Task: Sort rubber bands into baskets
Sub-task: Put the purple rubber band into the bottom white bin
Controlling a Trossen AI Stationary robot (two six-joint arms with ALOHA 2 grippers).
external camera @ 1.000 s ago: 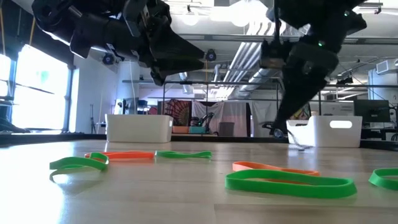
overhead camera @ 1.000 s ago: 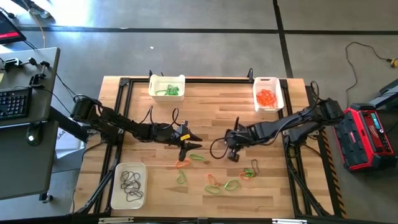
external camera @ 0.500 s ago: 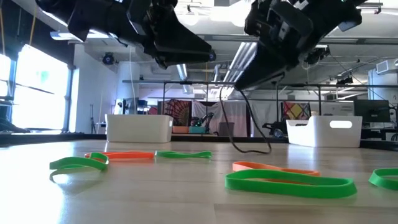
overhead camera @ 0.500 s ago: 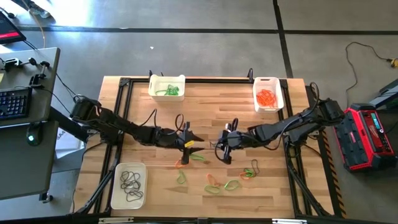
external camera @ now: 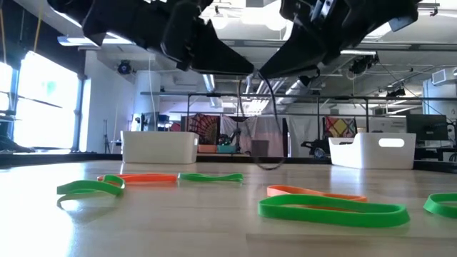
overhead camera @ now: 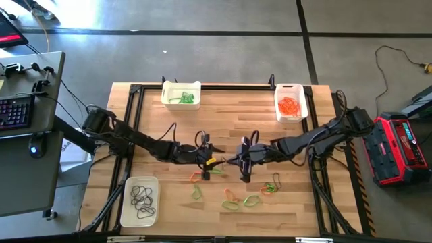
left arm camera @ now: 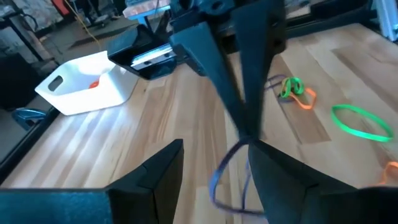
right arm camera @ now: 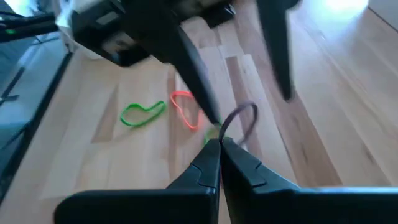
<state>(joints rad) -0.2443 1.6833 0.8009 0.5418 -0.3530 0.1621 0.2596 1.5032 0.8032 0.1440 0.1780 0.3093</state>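
Meeting over the middle of the bench (overhead camera: 162, 128), the two grippers face each other above the scattered bands. The right gripper (right arm camera: 220, 144) has its jaws pinched closed on a dark band (right arm camera: 239, 118), which hangs as a thin loop (external camera: 265, 121) above the wood. The left gripper (left arm camera: 214, 165) has its jaws spread open, one on each side of that loop; whether they touch it I cannot tell. Green bands (external camera: 332, 208) and orange bands (external camera: 139, 178) lie loose on the near middle of the bench. One basket (overhead camera: 181, 94) at far left holds green bands, another (overhead camera: 290, 101) at far right holds orange, a third (overhead camera: 140, 201) at near left holds dark bands.
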